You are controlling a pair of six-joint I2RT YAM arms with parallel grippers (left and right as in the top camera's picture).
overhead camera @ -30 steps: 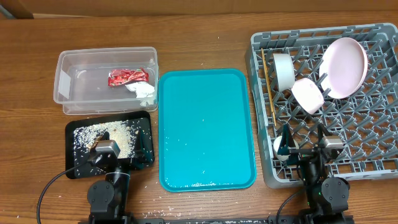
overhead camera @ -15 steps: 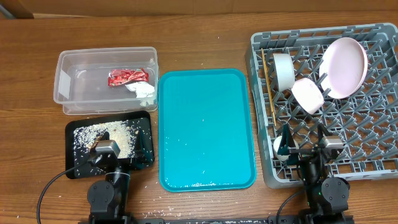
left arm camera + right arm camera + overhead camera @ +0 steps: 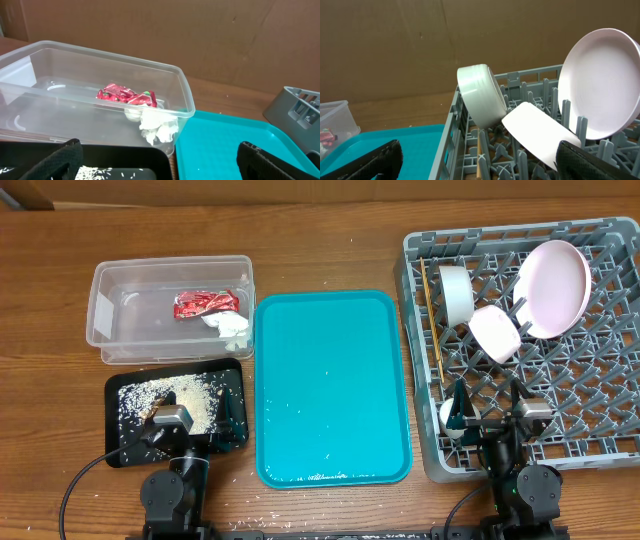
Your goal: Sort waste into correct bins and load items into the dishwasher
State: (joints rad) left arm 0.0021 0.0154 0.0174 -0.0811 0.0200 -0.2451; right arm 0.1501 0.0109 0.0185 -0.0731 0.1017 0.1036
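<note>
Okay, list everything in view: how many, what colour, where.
clear rectangular plastic tub: 1, clear, far left.
crinkled shiny red wrapper: 1, red, in the tub.
crumpled white tissue: 1, white, in the tub.
shallow black rectangular tray: 1, black, near left.
rice-like food crumbs: scattered, whitish-brown, in the black tray.
teal serving tray: 1, teal, centre.
square grey plastic dish rack: 1, grey, right.
round plate: 1, pale pink, rack's far right.
small bowl: 1, pink, beside the plate.
whitish bowl: 1, whitish, rack's far left.
thin wooden chopsticks: apparently 2, tan, rack's left side.
small white cup: 1, white, rack's near left.
left gripper: 1, black, open, over the black tray.
right gripper: 1, black, open, over the rack.
</note>
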